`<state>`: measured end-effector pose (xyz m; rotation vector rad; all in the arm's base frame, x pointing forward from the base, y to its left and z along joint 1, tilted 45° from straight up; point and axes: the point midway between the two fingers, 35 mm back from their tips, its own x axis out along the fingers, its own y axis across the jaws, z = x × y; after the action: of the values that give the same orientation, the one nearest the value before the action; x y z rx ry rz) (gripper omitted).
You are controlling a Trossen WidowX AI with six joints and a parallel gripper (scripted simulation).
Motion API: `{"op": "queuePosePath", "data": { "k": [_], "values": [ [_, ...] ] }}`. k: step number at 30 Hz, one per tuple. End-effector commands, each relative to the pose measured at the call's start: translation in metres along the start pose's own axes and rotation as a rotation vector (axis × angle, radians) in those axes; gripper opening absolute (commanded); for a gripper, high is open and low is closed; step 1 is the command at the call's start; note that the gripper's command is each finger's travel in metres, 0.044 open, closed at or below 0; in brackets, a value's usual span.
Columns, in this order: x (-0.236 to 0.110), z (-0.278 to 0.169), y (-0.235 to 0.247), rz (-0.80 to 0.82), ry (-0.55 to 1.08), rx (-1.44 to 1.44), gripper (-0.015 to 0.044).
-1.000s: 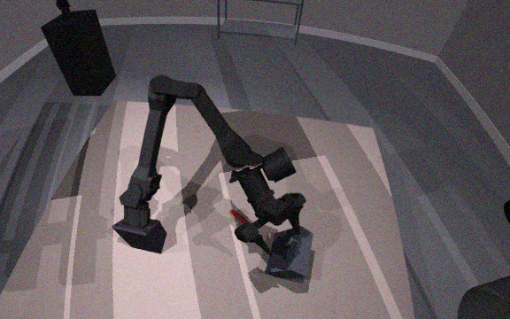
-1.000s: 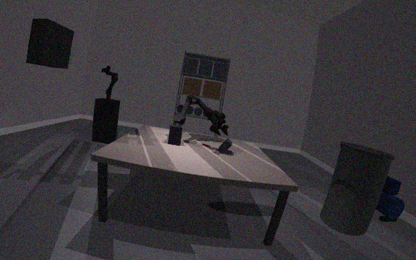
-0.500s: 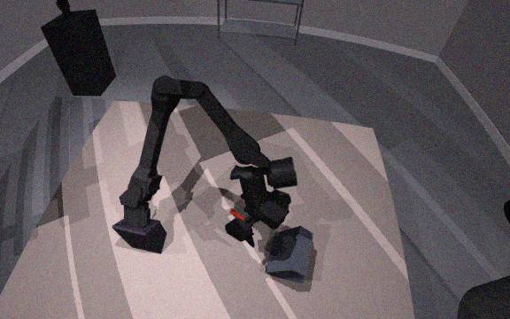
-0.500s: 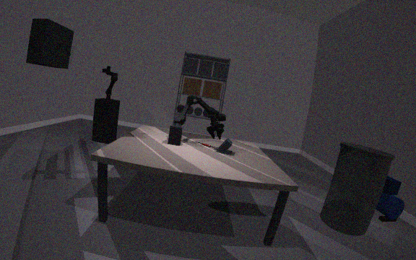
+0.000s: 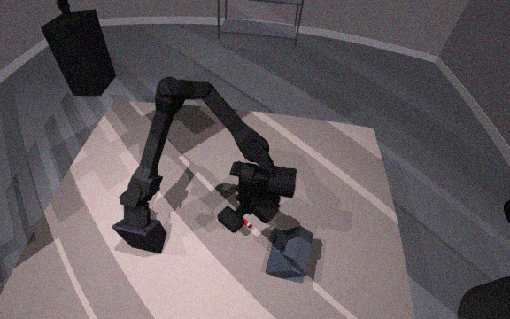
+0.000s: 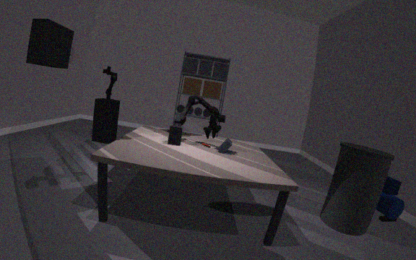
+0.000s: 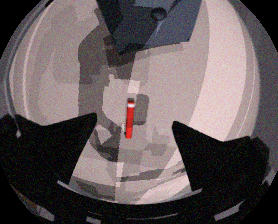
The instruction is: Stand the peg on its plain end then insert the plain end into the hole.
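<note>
A red peg (image 7: pixel 130 119) (image 5: pixel 247 222) (image 6: pixel 205 144) with a white band at one end lies flat on the table (image 5: pixel 193 283) (image 6: pixel 179 162). In the wrist view its banded end points toward the sloped panel. The blue-grey sloped panel (image 5: pixel 291 257) (image 6: pixel 225 145) (image 7: pixel 150 12) stands just beyond the peg, and its hole (image 7: pixel 159 14) shows in its face. My gripper (image 7: pixel 135 120) (image 5: pixel 248 218) (image 6: pixel 211 134) is open and empty. It hangs above the peg, pointing down, with one finger on each side of it in the wrist view.
The arm's base (image 5: pixel 141 234) (image 6: pixel 175 136) stands on the table to the left of the peg. A dark pedestal (image 6: pixel 105 120) (image 5: pixel 79 50), a shelf rack (image 6: pixel 202 90) and a dark bin (image 6: pixel 356 188) stand on the floor around the table.
</note>
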<state>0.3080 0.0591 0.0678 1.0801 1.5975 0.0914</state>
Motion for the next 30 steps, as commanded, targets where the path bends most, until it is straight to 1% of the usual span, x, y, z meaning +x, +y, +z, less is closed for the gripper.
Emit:
{"op": "queuePosePath", "data": {
  "k": [1,6,30],
  "values": [
    [-0.003,-0.006,0.005,0.032,0.043,-0.009,0.0440],
    [-0.001,-0.006,0.006,0.031,0.043,-0.009,0.0440],
    [0.038,-0.005,0.007,0.029,0.043,-0.010,0.0440]
  ]
}}
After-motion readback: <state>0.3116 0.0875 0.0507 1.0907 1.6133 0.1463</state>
